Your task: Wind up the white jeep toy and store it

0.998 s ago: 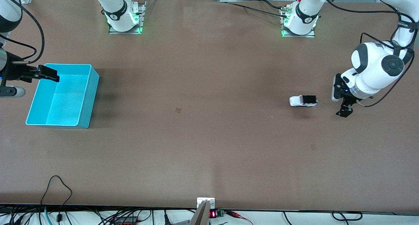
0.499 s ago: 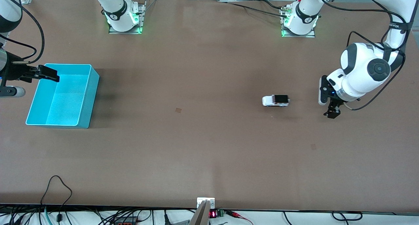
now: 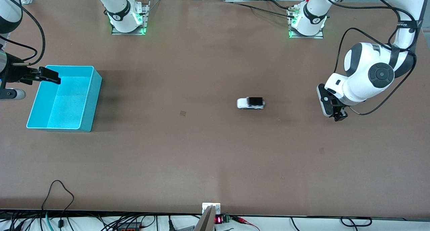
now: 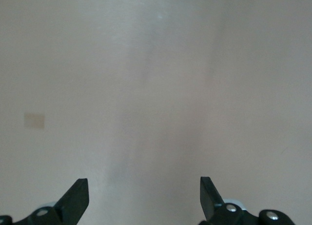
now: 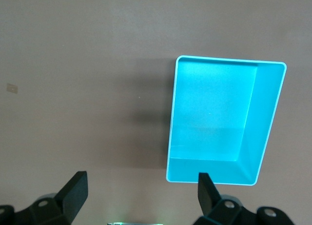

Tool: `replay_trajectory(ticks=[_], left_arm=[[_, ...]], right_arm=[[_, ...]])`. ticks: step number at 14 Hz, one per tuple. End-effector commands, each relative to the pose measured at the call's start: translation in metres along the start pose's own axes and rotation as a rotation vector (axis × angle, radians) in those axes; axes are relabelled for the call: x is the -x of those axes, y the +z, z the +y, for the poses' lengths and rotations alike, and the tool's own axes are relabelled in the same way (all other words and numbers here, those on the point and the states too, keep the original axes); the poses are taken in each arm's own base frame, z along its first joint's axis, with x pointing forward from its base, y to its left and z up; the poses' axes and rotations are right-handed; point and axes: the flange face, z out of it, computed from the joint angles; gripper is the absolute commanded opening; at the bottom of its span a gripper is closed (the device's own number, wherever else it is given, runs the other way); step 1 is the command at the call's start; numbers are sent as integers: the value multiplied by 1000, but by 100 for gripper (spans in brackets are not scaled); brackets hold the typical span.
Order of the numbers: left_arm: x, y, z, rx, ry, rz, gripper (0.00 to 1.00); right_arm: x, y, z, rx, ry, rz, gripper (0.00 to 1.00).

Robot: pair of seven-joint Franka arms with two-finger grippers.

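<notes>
On the brown table (image 3: 201,157), white jeep toy (image 3: 251,103) sits apart from both hovering grippers, left (image 3: 336,114) and right (image 3: 50,77), jaws wide.

The open right gripper (image 5: 139,195) hangs over table (image 5: 73,49) beside cyan bin (image 5: 270,117).

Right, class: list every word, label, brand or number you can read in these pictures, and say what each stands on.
Red digits on the small display at the table's edge nearest the front camera: too small to read.
Dark lettering on the left arm's strap: too blurred to read.
Nothing else carries text.
</notes>
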Motion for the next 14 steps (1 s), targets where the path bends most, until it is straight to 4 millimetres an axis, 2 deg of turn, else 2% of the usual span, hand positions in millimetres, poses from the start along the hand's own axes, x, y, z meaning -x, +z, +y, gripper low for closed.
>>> replay_trajectory(ticks=[1, 3, 5, 8, 10, 13, 14], left_arm=[[-6, -24, -12, 40, -235, -15, 100], [-4, -39, -17, 49, -406, -33, 100], [1, -45, -22, 38, -512, -28, 100], [-1, -72, -29, 8, -740, -22, 100], [9, -87, -33, -10, -872, -4, 100], [32, -123, -51, -49, -1072, 61, 100], [34, -133, -54, -16, -1128, 116, 100]], right_arm=[[7, -2, 2, -2, -9, -3, 100], [7, -2, 3, -2, -8, -3, 100], [7, -2, 3, -2, -8, -3, 100], [7, -2, 3, -2, -8, -3, 100], [7, -2, 3, -2, -8, -3, 100], [6, -1, 6, -3, -2, -5, 100], [6, -1, 6, -3, -2, -5, 100]])
